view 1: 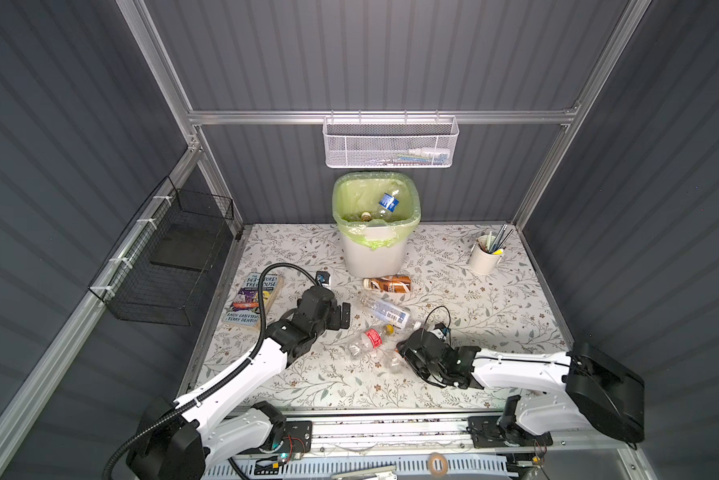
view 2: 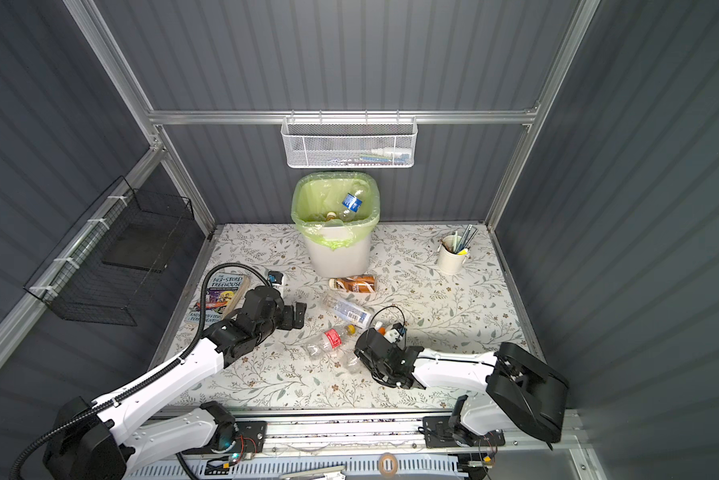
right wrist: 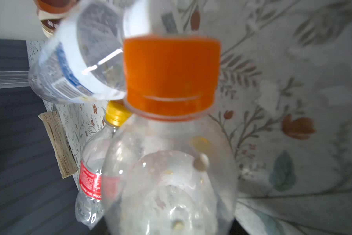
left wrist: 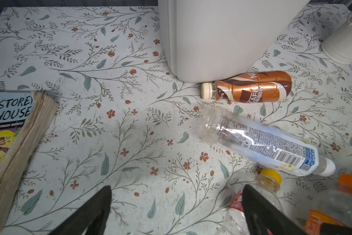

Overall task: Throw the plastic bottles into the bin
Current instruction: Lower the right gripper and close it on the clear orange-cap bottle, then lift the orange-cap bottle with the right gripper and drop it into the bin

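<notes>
The bin (view 1: 374,253), white with a light green bag, stands at the back and holds a blue-labelled bottle (view 1: 387,202) among others. Three plastic bottles lie on the table in front of it: a brown-labelled one (view 1: 389,284) (left wrist: 250,87) against the bin's foot, a white-and-blue-labelled one (view 1: 385,309) (left wrist: 268,142), and a red-labelled one with a yellow cap (view 1: 368,340) (right wrist: 89,181). My right gripper (view 1: 405,353) is shut on a clear orange-capped bottle (right wrist: 171,162) (left wrist: 350,183). My left gripper (left wrist: 176,189) (view 1: 341,316) is open and empty over bare table, beside the red-labelled bottle.
A book (view 1: 254,301) lies at the left of the table behind my left arm. A white cup of pens (view 1: 484,253) stands at the back right. A white mesh basket (view 1: 391,143) hangs above the bin, and a black wire basket (view 1: 171,257) hangs on the left wall.
</notes>
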You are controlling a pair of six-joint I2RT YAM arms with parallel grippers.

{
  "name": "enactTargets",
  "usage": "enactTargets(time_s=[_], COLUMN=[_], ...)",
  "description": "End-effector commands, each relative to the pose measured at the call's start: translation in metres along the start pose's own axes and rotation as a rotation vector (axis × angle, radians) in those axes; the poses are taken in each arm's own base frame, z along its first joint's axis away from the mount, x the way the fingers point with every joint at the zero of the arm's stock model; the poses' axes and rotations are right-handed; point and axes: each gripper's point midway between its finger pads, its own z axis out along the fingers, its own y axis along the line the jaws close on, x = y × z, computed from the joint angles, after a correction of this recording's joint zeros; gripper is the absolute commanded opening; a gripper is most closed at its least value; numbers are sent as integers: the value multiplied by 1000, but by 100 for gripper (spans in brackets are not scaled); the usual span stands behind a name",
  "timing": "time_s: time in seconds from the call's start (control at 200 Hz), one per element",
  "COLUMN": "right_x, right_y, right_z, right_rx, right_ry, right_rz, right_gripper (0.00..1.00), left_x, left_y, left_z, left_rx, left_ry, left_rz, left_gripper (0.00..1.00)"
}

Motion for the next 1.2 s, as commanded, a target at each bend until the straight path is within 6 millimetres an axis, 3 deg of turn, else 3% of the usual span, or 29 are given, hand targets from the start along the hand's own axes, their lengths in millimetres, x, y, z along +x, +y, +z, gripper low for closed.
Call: enactTargets(time_s=[0.0,0.22,0.43,0.59,0.745,0.92,0.94,0.98,1.015,1.106,1.196], right_x=[-39,-106,-170,-200,-213,-200,-195,-191,-189,-197,-207], right_y=[2,35,98,173,260,365,371,389,394,403,404], right_z=[-21,-88,-161,-204,-224,-192,-173,-159,-133,-99,-97], right_rx=[-2,-95,-272,-427,-641,-884,-878,-880,-835,-759,-747], right_ry=[-172,-430,-661,-715,-664,-406,-334,-241,-166,-108,-144], right_rz=[-126,-254,-394,-530,-610,-673,-685,-698,-702,-682,-669], right_gripper=[50,51,51,52,52,53,54,54,57,76,93], left_x=[7,5,5,6,8,12,12,13,14,14,13], left_y=[9,14,13,12,11,9,9,9,9,9,10], left_z=[-1,-3,0,0,1,4,5,6,7,6,3], left_rx=[-40,-61,-61,-57,-52,-51,-52,-52,-54,-56,-57], left_ry=[1,-18,-10,-3,9,36,38,47,54,62,57], left_rz=[-11,-22,-25,-17,-11,-10,-10,-9,-10,-10,-11], left_gripper=[100,100,100,100,100,100,100,100,100,100,100])
